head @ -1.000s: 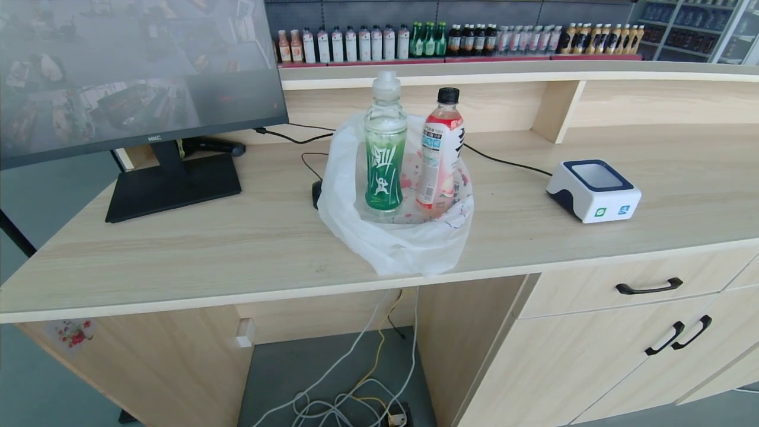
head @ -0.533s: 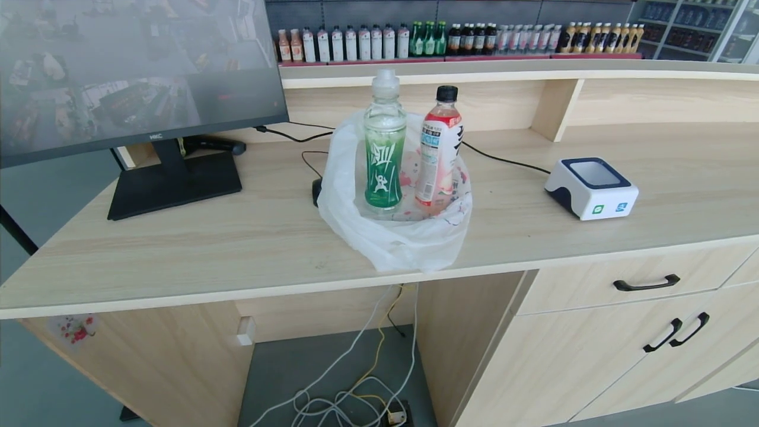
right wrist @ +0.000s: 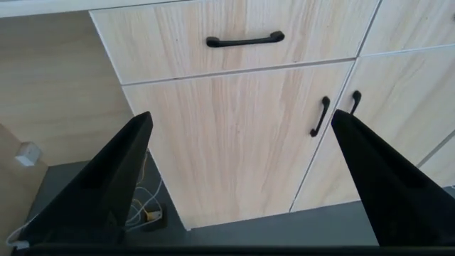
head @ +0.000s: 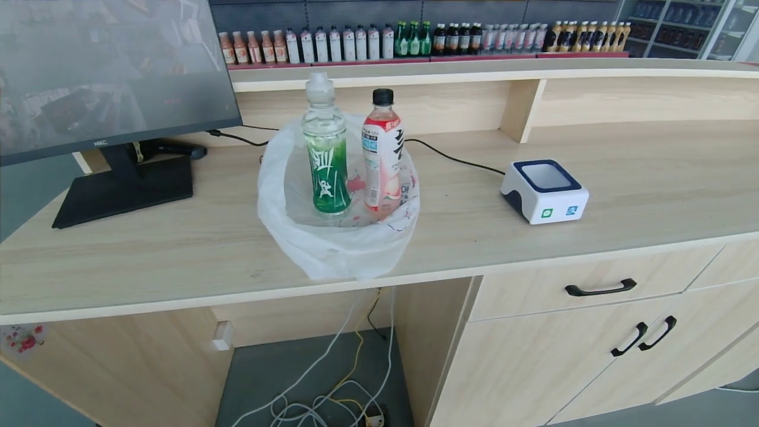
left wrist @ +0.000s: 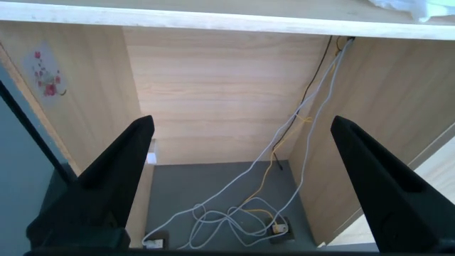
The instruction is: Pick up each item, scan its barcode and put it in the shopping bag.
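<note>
mid-frame in the head view, the green bottle (head: 325, 172) and pink bottle (head: 382, 160) stand upright inside the white shopping bag (head: 332, 252) on the desk (head: 166, 255), scanner (head: 544, 191) to their right. left pincer (left wrist: 242, 124) and right pincer (right wrist: 242, 117) both gape wide, empty.

green bottle (head: 325, 172), pink bottle (head: 381, 166) crowd shopping bag (head: 332, 252) | gap toward scanner (head: 544, 193), seemingly passable

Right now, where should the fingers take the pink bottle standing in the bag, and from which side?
The pink bottle stands upright, base sunk in the shopping bag, so probably grip its upper body below the black cap. Come from the scanner side; the green bottle crowds the other.
</note>
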